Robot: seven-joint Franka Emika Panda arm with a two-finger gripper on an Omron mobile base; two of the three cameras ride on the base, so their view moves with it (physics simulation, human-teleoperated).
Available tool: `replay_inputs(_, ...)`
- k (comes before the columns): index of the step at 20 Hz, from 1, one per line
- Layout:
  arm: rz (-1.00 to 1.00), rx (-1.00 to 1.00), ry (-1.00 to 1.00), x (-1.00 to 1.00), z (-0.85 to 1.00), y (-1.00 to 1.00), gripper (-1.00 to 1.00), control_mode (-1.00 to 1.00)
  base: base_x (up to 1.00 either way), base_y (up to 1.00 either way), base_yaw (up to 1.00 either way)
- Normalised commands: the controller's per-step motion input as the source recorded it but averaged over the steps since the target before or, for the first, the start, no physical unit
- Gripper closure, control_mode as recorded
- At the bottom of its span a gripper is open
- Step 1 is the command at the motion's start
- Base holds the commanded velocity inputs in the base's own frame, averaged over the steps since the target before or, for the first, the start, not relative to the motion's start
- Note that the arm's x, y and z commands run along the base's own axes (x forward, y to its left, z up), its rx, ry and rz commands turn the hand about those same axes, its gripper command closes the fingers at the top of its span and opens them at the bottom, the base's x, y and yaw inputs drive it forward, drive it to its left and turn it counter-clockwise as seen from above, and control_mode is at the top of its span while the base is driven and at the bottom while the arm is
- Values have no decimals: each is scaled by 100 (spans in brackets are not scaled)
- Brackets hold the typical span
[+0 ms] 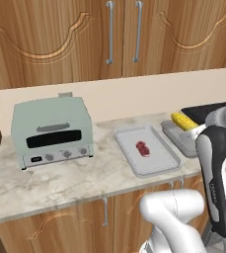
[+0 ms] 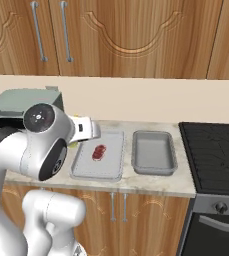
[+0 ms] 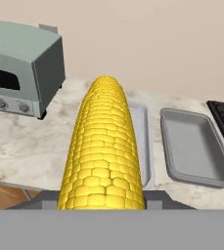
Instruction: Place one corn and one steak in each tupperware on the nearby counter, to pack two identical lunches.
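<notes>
Ahead of the end effector (image 3: 101, 207), closed round a yellow bumpy corn cob (image 3: 103, 146), lie two shallow grey tupperware trays on the beige marbled tabletop (image 1: 60, 180). The paler tray (image 2: 98, 156), just beyond the cob, holds a dark red steak piece (image 2: 99, 151); the darker tray (image 2: 154, 152) looks empty. Lowering the cob level beside the meat seems wisest. A pale-green toaster oven (image 1: 53, 131) stands off to one side, well clear.

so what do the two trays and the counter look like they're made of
Paler tray: matte light grey, seemingly plastic, with soft rounded corners and no glint. Darker tray: the same look in a deeper grey, though dull metal is possible. Counter: polished stone, likely marble, going by its beige veined surface.
</notes>
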Motion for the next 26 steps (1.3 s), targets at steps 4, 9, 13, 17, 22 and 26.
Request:
replay_inputs(4, 0, 0, 5, 20, -43, 0, 100, -100, 0, 0, 0)
replay_inputs(9, 0, 0, 7, 41, -44, 0, 100, -100, 0, 0, 0)
replay_inputs(13, 0, 0, 6, 45, -48, 0, 100, -100, 0, 0, 0)
replay_inputs(17, 0, 0, 4, 50, -52, 0, 100, -100, 0, 0, 0)
replay_inputs(22, 0, 0, 2, 56, -50, -6, 100, -100, 0, 0, 0)
replay_inputs(26, 0, 0, 1, 60, -50, -17, 100, -100, 0, 0, 0)
